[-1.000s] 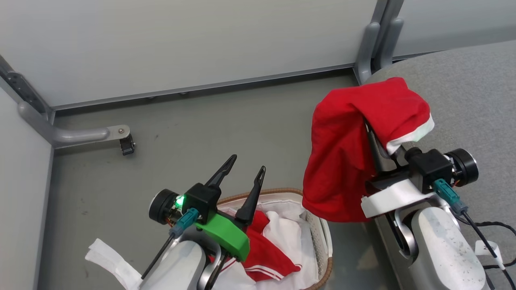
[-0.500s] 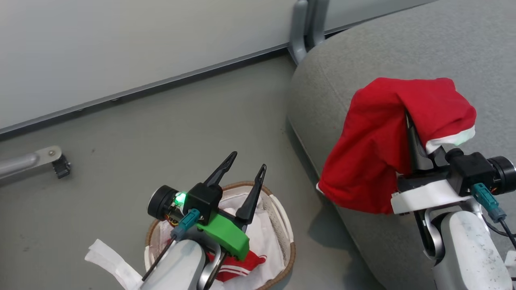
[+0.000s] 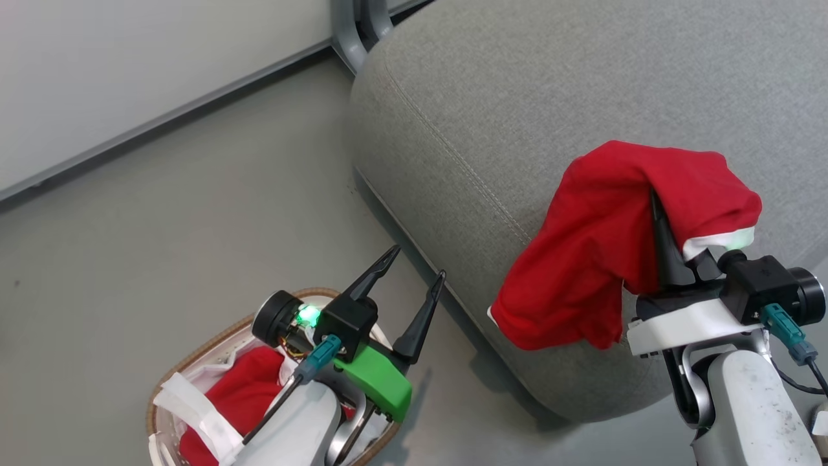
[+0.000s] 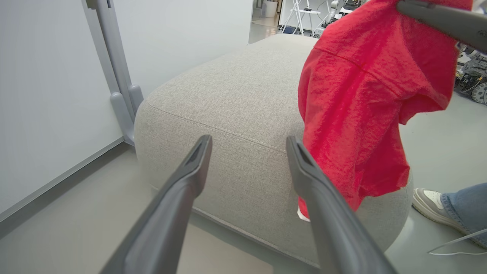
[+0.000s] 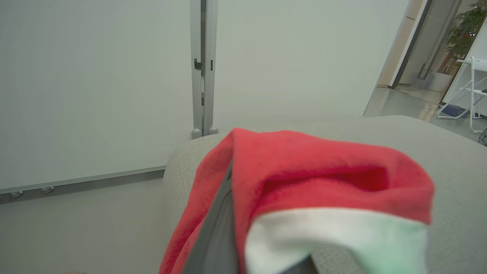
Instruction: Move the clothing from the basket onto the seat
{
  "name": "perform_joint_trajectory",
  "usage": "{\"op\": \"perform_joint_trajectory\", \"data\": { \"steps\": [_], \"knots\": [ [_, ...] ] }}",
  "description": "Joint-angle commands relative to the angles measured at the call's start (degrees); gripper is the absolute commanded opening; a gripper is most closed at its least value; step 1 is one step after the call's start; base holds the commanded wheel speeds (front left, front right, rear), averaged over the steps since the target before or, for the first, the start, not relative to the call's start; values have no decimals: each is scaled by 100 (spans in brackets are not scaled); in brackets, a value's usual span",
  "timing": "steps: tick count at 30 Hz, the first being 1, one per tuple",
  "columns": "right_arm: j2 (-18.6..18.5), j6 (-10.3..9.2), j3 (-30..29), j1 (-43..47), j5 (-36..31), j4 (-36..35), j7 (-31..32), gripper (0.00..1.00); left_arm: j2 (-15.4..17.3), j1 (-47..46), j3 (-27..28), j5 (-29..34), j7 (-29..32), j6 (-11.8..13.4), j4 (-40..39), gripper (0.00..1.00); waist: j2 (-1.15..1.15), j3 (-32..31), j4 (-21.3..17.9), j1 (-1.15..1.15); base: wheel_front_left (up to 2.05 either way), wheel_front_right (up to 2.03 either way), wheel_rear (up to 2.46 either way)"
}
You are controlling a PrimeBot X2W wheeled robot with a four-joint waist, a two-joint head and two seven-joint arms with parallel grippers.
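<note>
A red garment (image 3: 601,259) with a white hem band drapes the dark fingers of the right claw (image 3: 658,223). Behind it is the grey woven seat (image 3: 517,97) with a pale stitched seam. The left claw (image 3: 418,262) has black fingers, a bright green mount (image 3: 378,385) and a green light. Beneath it, the white basket (image 3: 207,338) with a brown woven-look rim holds more red cloth (image 3: 249,395) and a white liner (image 3: 194,404). The floor (image 3: 162,226) is plain grey.
</note>
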Motion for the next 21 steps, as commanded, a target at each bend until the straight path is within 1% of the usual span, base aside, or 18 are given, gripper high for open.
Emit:
{"op": "perform_joint_trajectory", "data": {
  "steps": [1,6,9,11,12,14,16,18,21],
  "knots": [
    [-9,-8,4,10,35,11,-14,0,69,-89,-27,-77,-3,-15,-3,100,0,211,-93,0,0,0,0],
    [-11,-8,13,-289,-84,38,-14,0,110,-194,-95,-78,-3,-15,-79,100,0,392,172,0,0,0,0],
    [-12,-8,-98,-624,-295,89,-14,0,137,-262,-70,-72,-2,-15,-121,100,0,547,344,0,0,0,0],
    [-14,-8,-199,-984,-397,127,-14,0,175,-319,-58,-43,-3,-15,-142,100,0,684,469,0,0,0,0],
    [-10,-8,-278,-1381,-510,205,-14,0,208,-385,-47,-9,-3,-15,-153,100,0,834,600,0,0,0,0],
    [-18,-8,-436,-1849,-638,298,-14,0,228,-456,-36,19,-3,-16,-173,100,0,1003,740,0,0,0,0],
    [-151,-8,-611,-2338,-760,421,-14,0,228,-537,-47,21,-3,-16,-209,100,0,1189,904,0,0,0,0],
    [-365,-8,-738,-2798,-858,574,-13,0,234,-628,-87,36,-3,-16,-234,100,0,1382,1091,0,0,0,0],
    [-880,-8,-877,-3448,-1011,895,-14,0,241,-780,-114,74,-3,-15,-274,100,0,1665,1366,0,0,0,0]
  ]
}}
